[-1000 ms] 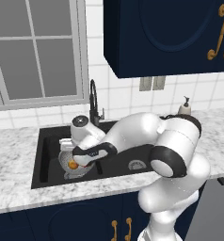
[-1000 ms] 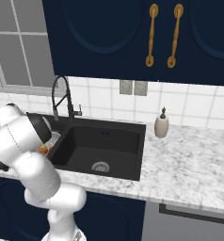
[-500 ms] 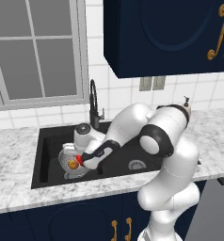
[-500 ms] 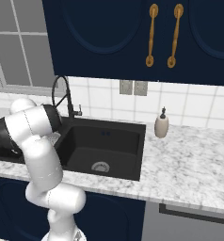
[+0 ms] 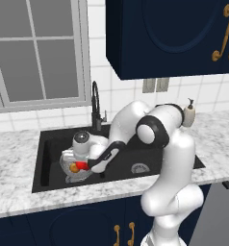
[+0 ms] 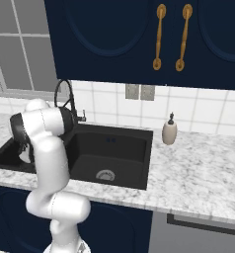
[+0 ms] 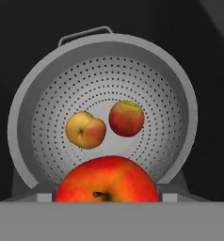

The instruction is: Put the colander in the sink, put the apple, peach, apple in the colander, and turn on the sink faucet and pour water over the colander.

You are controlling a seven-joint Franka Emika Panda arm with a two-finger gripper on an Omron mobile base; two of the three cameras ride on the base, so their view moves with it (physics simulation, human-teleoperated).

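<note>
Red apple (image 7: 107,181) clamped in the hand (image 5: 81,166) above colander (image 7: 180,94) holding peach (image 7: 85,130) and second apple (image 7: 126,118).

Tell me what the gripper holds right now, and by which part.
A large round red apple, gripped by its sides between the fingers, stem end facing the hand camera, above the round silvery perforated metal colander.

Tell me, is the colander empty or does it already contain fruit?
Not empty. In the hand view the colander holds a peach and a small apple; a larger apple is above its rim.
</note>
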